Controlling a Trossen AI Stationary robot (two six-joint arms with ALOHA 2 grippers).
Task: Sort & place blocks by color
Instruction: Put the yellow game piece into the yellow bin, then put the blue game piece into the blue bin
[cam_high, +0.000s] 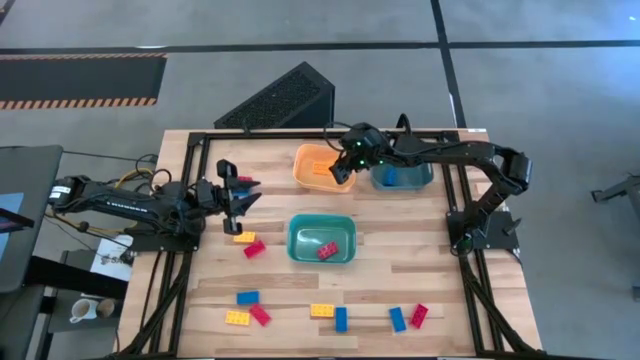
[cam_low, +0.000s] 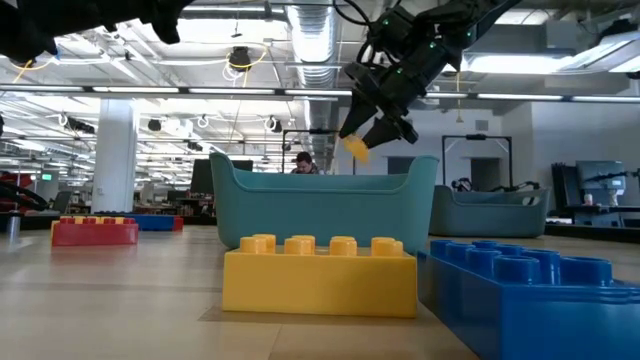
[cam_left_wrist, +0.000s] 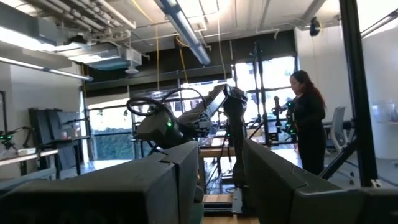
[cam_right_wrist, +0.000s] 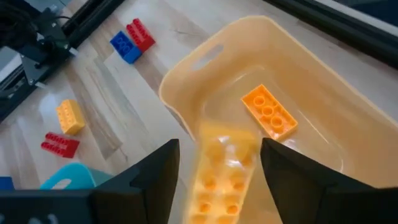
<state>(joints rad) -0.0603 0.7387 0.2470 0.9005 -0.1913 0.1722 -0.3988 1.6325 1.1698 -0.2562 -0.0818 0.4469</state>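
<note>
Right gripper (cam_right_wrist: 217, 163) over the orange bin (cam_right_wrist: 323, 118) near the table's far edge, fingers apart; yellow block (cam_right_wrist: 225, 167) loose between them, blurred, above a second block (cam_right_wrist: 268, 111) on the bin floor.

You've got red, yellow, blue blocks (cam_high: 328, 312), an orange bin (cam_high: 306, 172), two teal bins (cam_high: 300, 243), pale wood counter (cam_high: 400, 275).
</note>
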